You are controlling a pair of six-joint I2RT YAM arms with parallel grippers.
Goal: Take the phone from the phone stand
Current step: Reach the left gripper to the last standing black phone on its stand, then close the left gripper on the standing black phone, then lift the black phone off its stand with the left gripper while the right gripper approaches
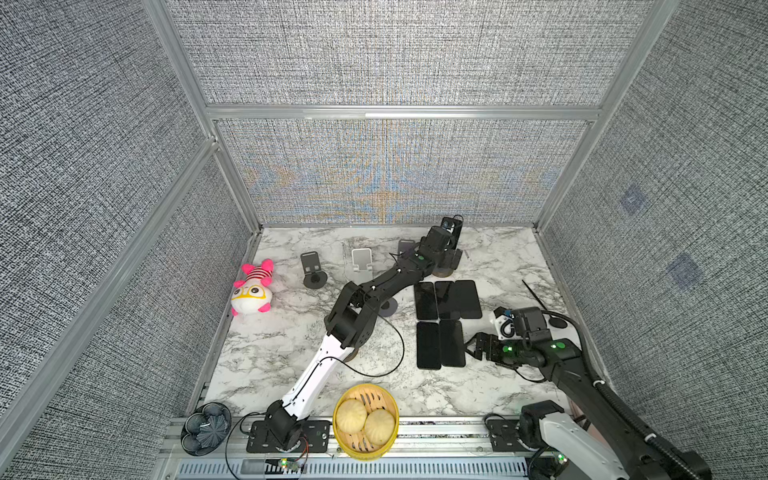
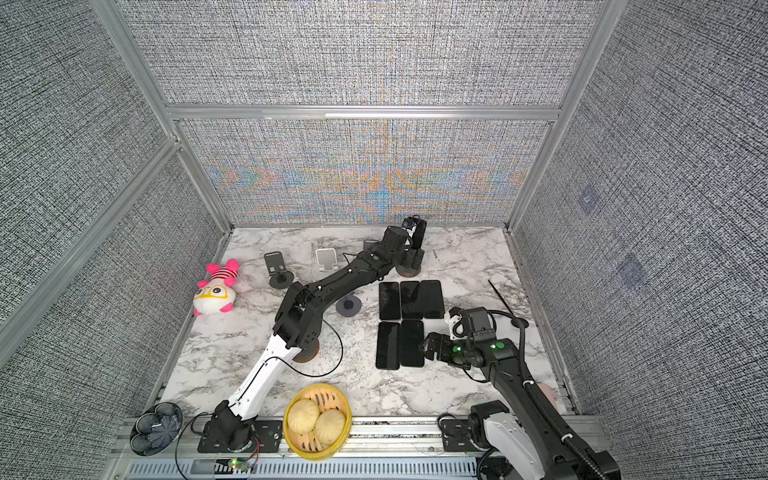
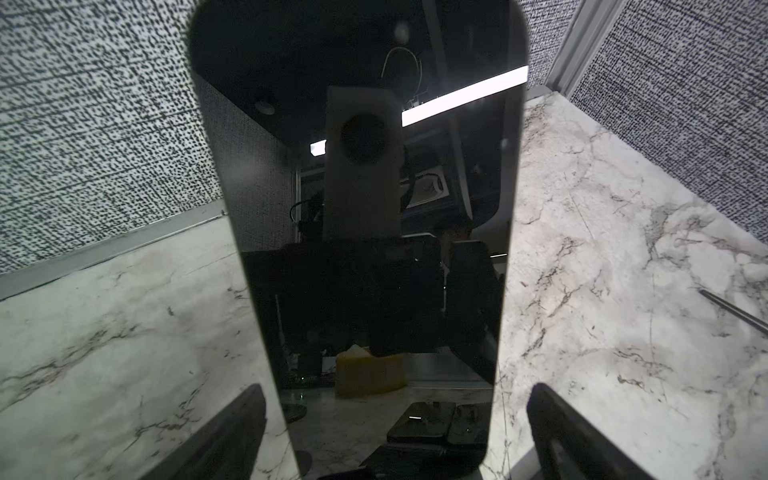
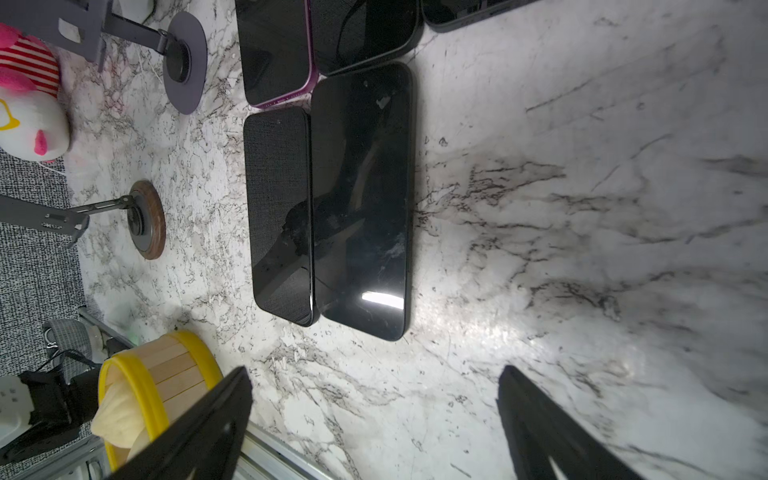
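The phone (image 3: pixel 361 208) stands upright in the phone stand, its dark screen filling the left wrist view. Only the stand's round wooden base (image 1: pixel 442 273) shows, at the far back of the table beneath the left arm's wrist. My left gripper (image 3: pixel 397 390) is open, one finger on each side of the phone's lower part. Marble shows in the gap on both sides. My right gripper (image 4: pixel 374 372) is open and empty, low over bare marble. In a top view the right gripper (image 1: pixel 478 347) sits just right of two flat phones.
Several phones (image 1: pixel 446 299) lie flat right of centre. Empty stands (image 1: pixel 311 270) (image 1: pixel 361 262) stand at the back left, near a plush toy (image 1: pixel 251 289). A yellow steamer basket (image 1: pixel 365 453) with buns sits at the front edge. A thin black stick (image 1: pixel 534 295) leans at the right.
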